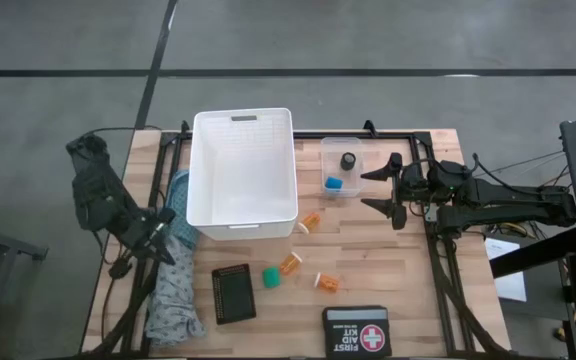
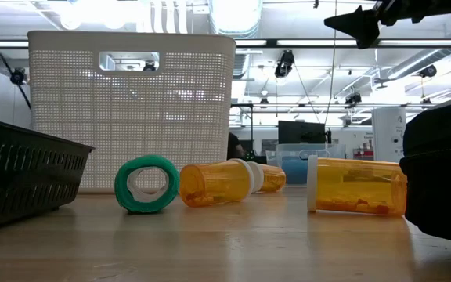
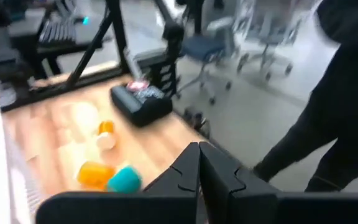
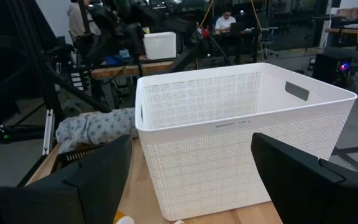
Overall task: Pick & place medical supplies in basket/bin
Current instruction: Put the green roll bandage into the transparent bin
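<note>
High view: the right gripper [image 1: 382, 190] is held wide open and empty, up off the table just beside the small clear tub [image 1: 366, 149], where a blue piece [image 1: 334, 184] and a black piece [image 1: 348, 160] are already seen. The left gripper [image 1: 165, 252] is closed on nothing, moving over the patterned cloth [image 1: 175, 300] at the table's left edge. The white basket [image 1: 209, 170] is seen with nothing in it. Three orange pill bottles [image 1: 290, 263] and a green piece [image 1: 271, 277] are left lying on the wood in front of it.

Trouble is expected from those bottles: all are lying on their sides, so a finger landing off-centre could send one rolling. The bottle nearest the basket [image 1: 310, 221] is tucked against its corner, and the wall could be clipped there. The tub, so near the open fingers, could be knocked as that arm is swung away.
</note>
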You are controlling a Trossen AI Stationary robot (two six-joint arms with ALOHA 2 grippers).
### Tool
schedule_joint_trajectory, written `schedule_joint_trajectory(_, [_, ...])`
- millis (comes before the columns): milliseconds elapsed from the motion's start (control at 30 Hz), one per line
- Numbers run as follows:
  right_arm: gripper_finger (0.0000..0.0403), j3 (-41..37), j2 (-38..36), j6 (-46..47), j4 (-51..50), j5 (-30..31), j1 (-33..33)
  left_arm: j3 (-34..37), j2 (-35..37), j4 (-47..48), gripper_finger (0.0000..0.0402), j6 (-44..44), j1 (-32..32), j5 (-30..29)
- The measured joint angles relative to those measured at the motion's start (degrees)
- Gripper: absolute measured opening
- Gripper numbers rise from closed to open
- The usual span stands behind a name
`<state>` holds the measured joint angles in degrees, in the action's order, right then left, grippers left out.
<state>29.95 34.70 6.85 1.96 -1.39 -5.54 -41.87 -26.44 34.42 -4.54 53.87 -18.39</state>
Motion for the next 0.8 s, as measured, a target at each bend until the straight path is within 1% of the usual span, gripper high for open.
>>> schedule_joint_trajectory(67, [0.0327, 0.0, -0.02, 0.0, 0.0, 0.0, 0.02, -3.44, -4.21, 1.68, 0.001, 0.02, 0.0, -0.42])
schedule_joint_trajectory(267, [0.0327, 0.0, -0.03, 0.0, 0.0, 0.0, 0.02, -12.57, -16.52, 1.72, 0.001, 1.99, -0.24, -0.72])
schedule_joint_trajectory(367, [0.0327, 0.0, -0.04, 0.0, 0.0, 0.0, 0.02, -17.0, -21.43, 2.85, 0.001, 1.67, -1.34, -0.7])
schedule_joint_trajectory(467, [0.0327, 0.0, -0.02, 0.0, 0.0, 0.0, 0.0, -20.6, -25.25, 2.94, 0.001, -0.51, -3.05, -0.72])
schedule_joint_trajectory(600, [0.0327, -0.07, -0.02, 0.0, 0.0, 0.0, 0.0, -23.94, -29.36, 2.92, 0.001, -6.0, -6.37, -0.7])
schedule_joint_trajectory(733, [0.0327, -0.07, -0.02, 0.0, 0.0, 0.0, 0.0, -25.33, -32.82, 1.87, 0.001, -10.45, -10.65, -0.69])
schedule_joint_trajectory(800, [0.0327, -0.07, -0.02, 0.0, 0.0, 0.0, 0.02, -25.4, -34.37, -0.24, 0.001, -12.37, -13.11, -0.45])
